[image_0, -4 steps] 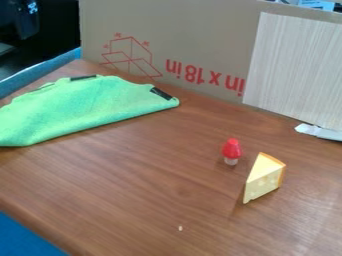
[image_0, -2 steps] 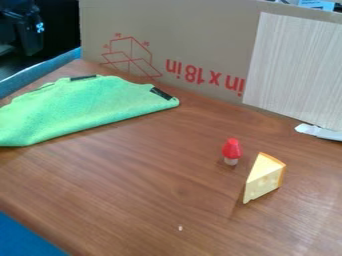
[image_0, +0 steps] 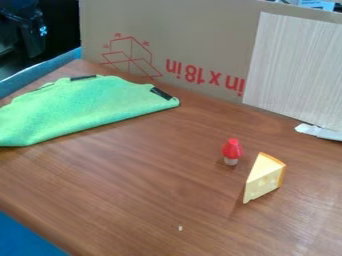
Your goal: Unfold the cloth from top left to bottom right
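Judging by its soft folds, we expect the green cloth (image_0: 87,107), lying folded at the table's (image_0: 133,185) left, to be light, floppy and not slippery. We'd pinch only the upper layer by the dark patch (image_0: 83,77) on its far edge; a deeper bite could drag everything. We can't tell whether the gripper (image_0: 30,36), upper left, is spread or closed. Our room lies toward the near side, left of the red-capped toy (image_0: 231,150) and cheese wedge (image_0: 263,179); the cardboard (image_0: 200,40) bounds the back.

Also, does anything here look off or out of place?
A tiny pale crumb lies on the wooden table near the camera, probably stray debris. The green cloth is folded, which suits the task. Nothing looks spilled.
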Robot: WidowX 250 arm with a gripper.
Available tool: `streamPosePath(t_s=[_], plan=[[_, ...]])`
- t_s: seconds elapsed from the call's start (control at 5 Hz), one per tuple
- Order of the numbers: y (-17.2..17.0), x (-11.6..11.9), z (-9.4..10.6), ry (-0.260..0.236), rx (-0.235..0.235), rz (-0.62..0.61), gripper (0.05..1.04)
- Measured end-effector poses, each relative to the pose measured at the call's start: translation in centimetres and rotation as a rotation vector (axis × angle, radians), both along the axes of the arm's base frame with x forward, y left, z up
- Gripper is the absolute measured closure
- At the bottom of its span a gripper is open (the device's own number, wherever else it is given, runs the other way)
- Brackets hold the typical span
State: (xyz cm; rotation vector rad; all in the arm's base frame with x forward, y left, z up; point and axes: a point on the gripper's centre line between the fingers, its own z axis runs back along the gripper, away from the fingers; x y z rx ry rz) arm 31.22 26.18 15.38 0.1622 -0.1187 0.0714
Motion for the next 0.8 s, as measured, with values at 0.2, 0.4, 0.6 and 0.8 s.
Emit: streamPosePath(t_s=[0.2, 0.4, 0.6, 0.8], plan=[[1.0, -0.3, -0.1, -0.018, 0.012, 0.0, 0.083], [2.2, -0.2, -1.4, -0.026, -0.042, -0.042, 0.083], [3.3, -0.2, -2.1, -0.05, -0.068, -0.043, 0.083], [3.7, 0.5, -2.7, -0.072, -0.08, -0.053, 0.083]])
